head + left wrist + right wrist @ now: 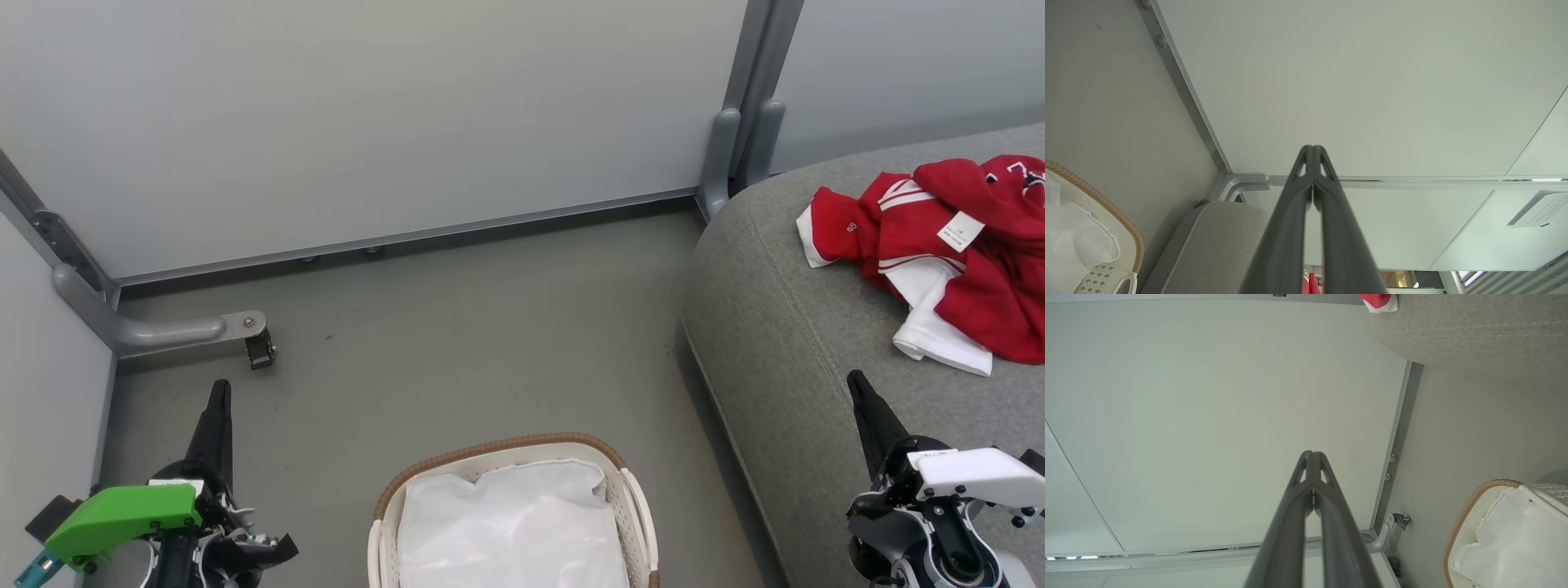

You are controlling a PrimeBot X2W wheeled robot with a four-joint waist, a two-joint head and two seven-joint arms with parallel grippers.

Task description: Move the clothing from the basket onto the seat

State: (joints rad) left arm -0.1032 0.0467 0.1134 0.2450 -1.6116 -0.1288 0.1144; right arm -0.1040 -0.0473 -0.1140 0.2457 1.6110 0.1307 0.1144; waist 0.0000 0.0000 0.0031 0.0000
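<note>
- Now the red shirt (955, 245) lies crumpled on the grey seat (784, 327), well apart from the basket (506, 449).
- The basket sits on the floor (457, 343) beside the seat. Inside it is the white cloth liner (514, 523), with no red in it.
- The left hand (219, 390) has its two fingers pressed together and holds nothing.
- The right hand (857, 384) is pressed together too, and bare.
- I think the job looks done. The next move calls for no more grabbing, just resting the arms.
</note>
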